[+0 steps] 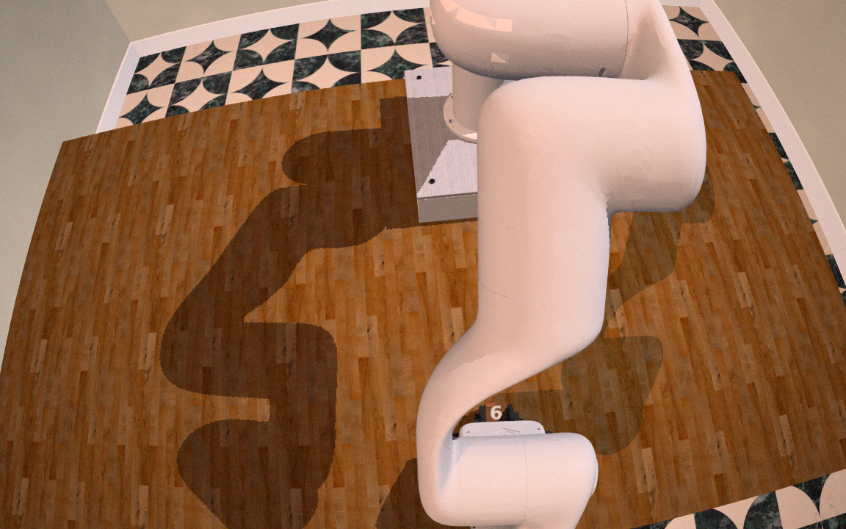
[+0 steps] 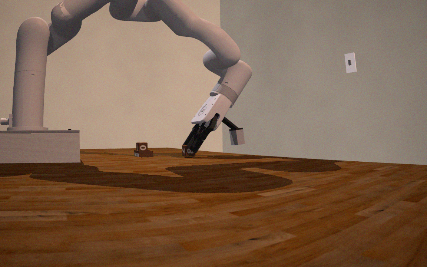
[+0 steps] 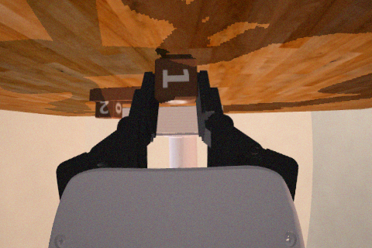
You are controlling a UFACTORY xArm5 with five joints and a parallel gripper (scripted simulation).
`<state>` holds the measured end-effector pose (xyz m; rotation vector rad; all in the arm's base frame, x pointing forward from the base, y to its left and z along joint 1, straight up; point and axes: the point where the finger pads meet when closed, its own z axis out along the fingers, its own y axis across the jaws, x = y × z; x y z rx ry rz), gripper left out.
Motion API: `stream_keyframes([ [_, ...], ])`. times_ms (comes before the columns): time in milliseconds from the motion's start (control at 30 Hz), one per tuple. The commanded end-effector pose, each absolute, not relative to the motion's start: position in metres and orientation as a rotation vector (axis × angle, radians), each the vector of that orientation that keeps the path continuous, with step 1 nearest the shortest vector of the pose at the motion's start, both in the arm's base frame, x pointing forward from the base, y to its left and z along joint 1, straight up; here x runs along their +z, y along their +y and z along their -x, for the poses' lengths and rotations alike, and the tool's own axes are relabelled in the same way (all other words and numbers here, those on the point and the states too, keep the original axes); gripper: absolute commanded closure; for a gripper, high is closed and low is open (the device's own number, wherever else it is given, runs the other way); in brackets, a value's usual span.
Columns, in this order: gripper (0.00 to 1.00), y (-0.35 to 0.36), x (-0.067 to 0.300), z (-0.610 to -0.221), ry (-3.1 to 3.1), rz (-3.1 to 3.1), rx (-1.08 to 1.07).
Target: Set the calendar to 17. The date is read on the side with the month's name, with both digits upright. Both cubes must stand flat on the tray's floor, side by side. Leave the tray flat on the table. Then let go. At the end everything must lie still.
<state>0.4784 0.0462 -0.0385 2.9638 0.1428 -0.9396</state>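
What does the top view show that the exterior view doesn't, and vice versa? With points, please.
Top only: the 6 on the held cube (image 1: 491, 419) (image 2: 184, 151) (image 3: 176, 85), and the patterned floor tiles (image 1: 330, 36).

Exterior only: the tray (image 2: 146, 154) (image 3: 116, 94) with the other cube (image 2: 141, 146) (image 3: 108, 109) on it, showing a 0; also the wall switch (image 2: 350, 62).

Both: the gripper (image 1: 496, 413) (image 2: 190, 149) (image 3: 177, 85) shut on the held cube, and the wooden table (image 1: 84, 263) (image 2: 208, 216) (image 3: 279, 52).

overhead top, low side exterior, close wrist
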Motion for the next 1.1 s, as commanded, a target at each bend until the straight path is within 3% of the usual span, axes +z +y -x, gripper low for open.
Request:
stream_keyframes([
  [0,0.73,0.0464,-0.037,-0.4798,0.143,-2.966,-0.934],
  [700,0.73,0.0464,-0.037,-0.4798,0.143,-2.966,-0.934],
  [933,0.61,0.0464,-0.037,-0.4798,0.143,-2.966,-0.934],
  [1067,0.61,0.0464,-0.037,-0.4798,0.143,-2.966,-0.934],
])
